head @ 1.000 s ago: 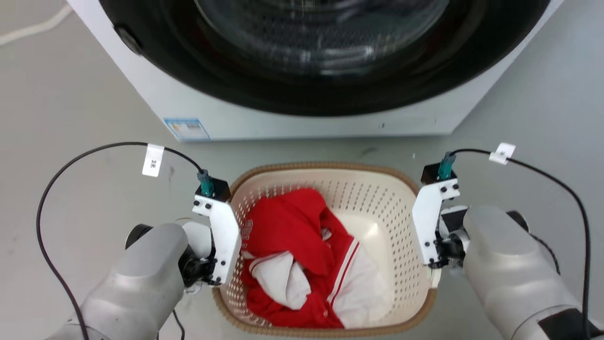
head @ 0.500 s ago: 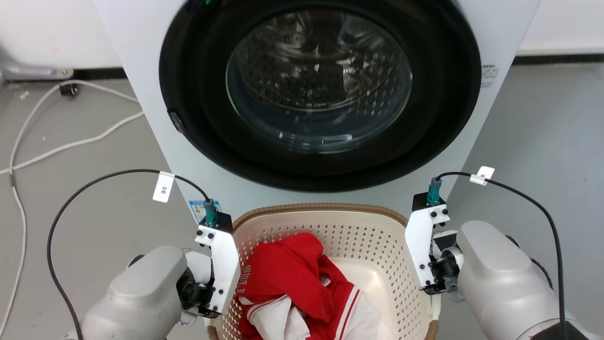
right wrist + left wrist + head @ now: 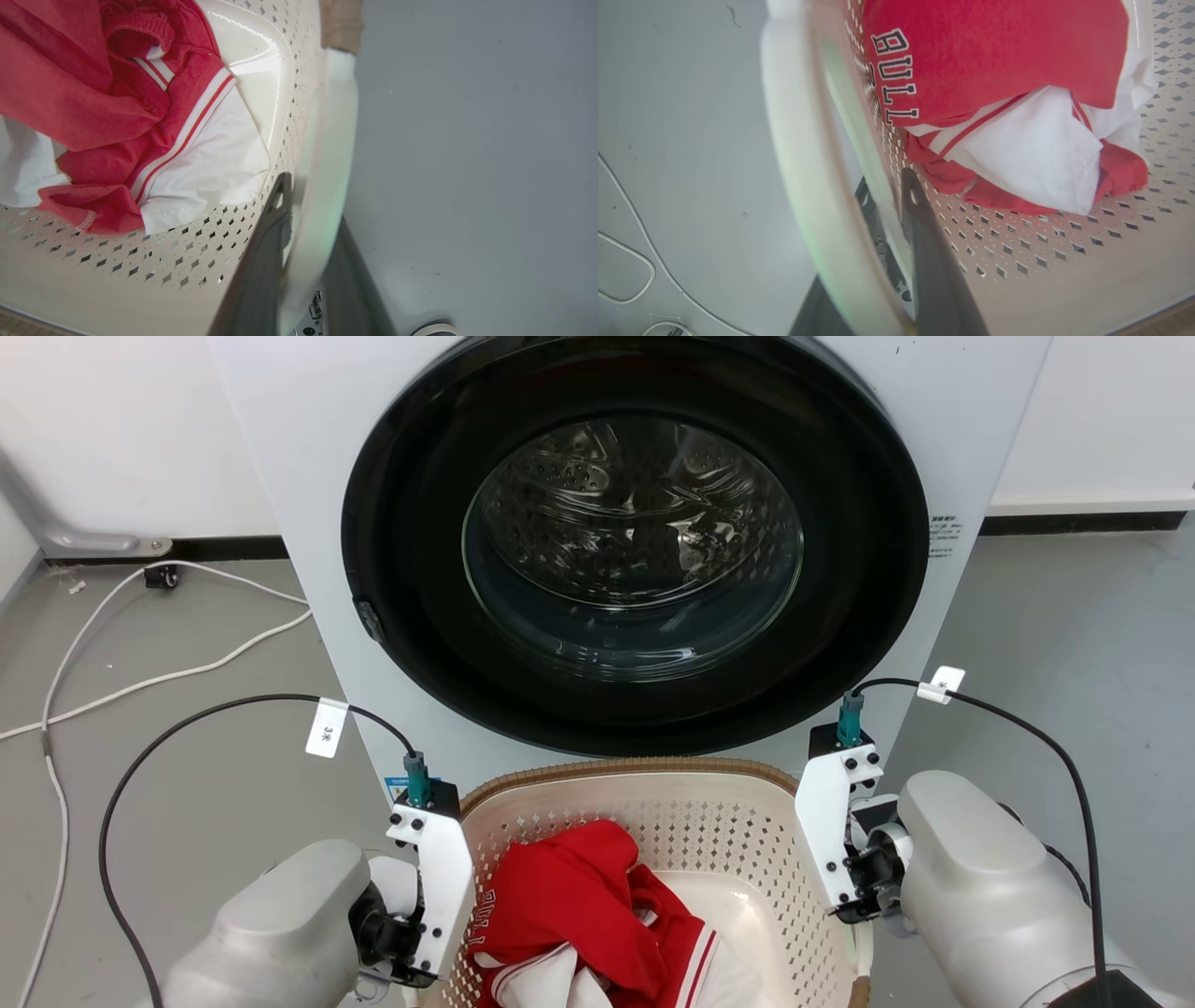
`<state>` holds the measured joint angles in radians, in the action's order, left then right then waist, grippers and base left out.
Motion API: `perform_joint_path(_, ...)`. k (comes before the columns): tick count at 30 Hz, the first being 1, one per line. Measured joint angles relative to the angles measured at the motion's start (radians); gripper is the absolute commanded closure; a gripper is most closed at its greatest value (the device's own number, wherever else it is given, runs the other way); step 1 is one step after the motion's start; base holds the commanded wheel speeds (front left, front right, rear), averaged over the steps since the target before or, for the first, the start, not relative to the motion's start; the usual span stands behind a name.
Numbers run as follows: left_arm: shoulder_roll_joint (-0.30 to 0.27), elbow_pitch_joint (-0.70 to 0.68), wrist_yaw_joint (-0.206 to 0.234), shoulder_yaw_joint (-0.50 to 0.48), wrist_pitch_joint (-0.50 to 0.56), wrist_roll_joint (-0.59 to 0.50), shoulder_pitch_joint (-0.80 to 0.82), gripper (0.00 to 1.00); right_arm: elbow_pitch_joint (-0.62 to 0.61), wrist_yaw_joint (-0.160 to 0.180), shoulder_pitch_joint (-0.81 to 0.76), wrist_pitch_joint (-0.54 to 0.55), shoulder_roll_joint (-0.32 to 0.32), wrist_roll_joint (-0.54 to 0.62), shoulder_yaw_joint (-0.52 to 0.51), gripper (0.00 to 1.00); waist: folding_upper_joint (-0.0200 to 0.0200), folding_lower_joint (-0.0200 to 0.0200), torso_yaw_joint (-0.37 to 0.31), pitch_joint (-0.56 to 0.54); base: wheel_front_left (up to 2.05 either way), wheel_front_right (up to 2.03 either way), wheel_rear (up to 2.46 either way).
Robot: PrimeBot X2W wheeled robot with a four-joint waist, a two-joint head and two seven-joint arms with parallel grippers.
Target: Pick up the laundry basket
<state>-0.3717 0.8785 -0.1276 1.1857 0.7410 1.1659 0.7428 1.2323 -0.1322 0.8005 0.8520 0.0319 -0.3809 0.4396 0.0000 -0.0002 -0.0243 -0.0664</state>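
The laundry basket (image 3: 607, 771) stands in front of the washing machine (image 3: 280, 476), just below its round dark door (image 3: 635, 569). In the head view it is at the bottom, between the two arms. Inside it lie red and white clothes (image 3: 579, 905). On the red cloth the left wrist view shows the letters "BULL".

The left gripper (image 3: 885, 182) is at the basket's left side. Its fingers (image 3: 924, 242) are closed on the wall & the left handle (image 3: 798, 140). One dark finger is inside, against the perforated wall. The other is outside, partly hidden behind the white handle. The right gripper (image 3: 313, 200) holds the opposite side in the same way: one finger inside the wall, the other outside, w/ the right handle (image 3: 331, 140) clamped between them.

The brown rim looks approx. level in the head view. Whether the basket's bottom touches the grey floor (image 3: 1074, 635) or not, I cannot tell. A white cable (image 3: 140, 681) lies on the floor to the left of the machine, well apart from the basket.
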Motion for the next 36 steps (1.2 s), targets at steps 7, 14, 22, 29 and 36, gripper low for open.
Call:
perform_joint_path(7,0.002,-0.001,0.0,0.018,0.009,0.018,0.002,1.0,0.013,0.0,0.0,0.002,0.0,-0.004,-0.003,1.0,0.0,0.0001,-0.001,-0.008,0.0,0.0,0.0)
perform_joint_path(14,0.004,-0.004,0.0,0.032,0.016,0.036,0.003,1.0,0.029,0.0,0.0,0.001,0.001,0.005,-0.013,1.0,0.0,0.0002,-0.004,-0.009,0.0,0.0,0.0)
perform_joint_path(22,0.004,-0.008,0.002,0.046,0.023,0.046,0.011,1.0,0.035,0.0,0.0,0.001,0.0,0.009,-0.019,1.0,0.0,0.0003,-0.007,-0.007,0.0,0.0,0.0)
perform_joint_path(29,0.004,-0.006,0.002,0.057,0.023,0.052,0.015,1.0,0.036,0.0,0.0,0.0,0.001,0.008,-0.017,1.0,0.0,0.0002,-0.007,-0.007,0.0,0.0,0.0)
perform_joint_path(36,0.006,-0.003,0.002,0.063,0.022,0.059,0.015,1.0,0.039,0.0,0.0,-0.002,0.001,0.008,-0.017,1.0,0.0,0.0002,-0.008,-0.011,0.0,0.0,0.0)
